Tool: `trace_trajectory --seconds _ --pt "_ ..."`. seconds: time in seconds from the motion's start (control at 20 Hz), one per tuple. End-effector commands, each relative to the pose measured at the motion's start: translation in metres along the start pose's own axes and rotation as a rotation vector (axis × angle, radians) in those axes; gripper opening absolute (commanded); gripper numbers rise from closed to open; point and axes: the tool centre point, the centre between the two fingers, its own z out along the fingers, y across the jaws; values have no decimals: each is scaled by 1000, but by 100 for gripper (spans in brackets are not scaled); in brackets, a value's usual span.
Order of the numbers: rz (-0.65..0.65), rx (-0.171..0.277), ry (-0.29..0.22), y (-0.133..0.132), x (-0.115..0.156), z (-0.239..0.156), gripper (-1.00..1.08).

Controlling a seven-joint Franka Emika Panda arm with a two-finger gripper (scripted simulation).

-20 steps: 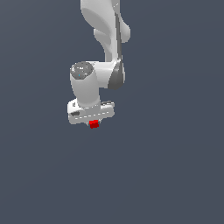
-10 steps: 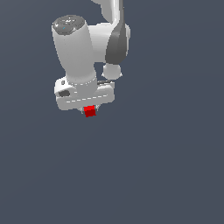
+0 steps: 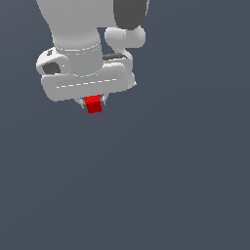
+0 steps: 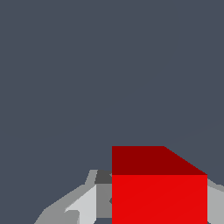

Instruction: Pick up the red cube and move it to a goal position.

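Note:
The red cube (image 3: pixel 93 104) hangs just under the white hand of my arm in the exterior view, held between the short fingers. My gripper (image 3: pixel 93 103) is shut on it. The fingers are mostly hidden by the hand and the cube; only small grey tips show at its sides. In the wrist view the red cube (image 4: pixel 159 192) fills the lower part of the picture, with a grey finger (image 4: pixel 83 203) on one side and a sliver of the other finger (image 4: pixel 215 201) on the other side. The cube is held up against the plain dark background.
The white arm and hand (image 3: pixel 83 63) fill the upper left of the exterior view. Everything else is a uniform dark grey-blue surface (image 3: pixel 171 185) with no other objects or edges.
The arm with the red cube has grown larger in the exterior view and shifted up and to that view's left. The cube stays in the gripper.

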Motion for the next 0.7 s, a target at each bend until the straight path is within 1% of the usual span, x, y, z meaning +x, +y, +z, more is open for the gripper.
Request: trace_trajectory --seconds 0.0,0.35,0.65 --pt "0 0 -1 1 3 -24 -100" --pt "0 0 -1 4 11 -75 -100" --pt "0 0 -1 6 16 -101 -100"
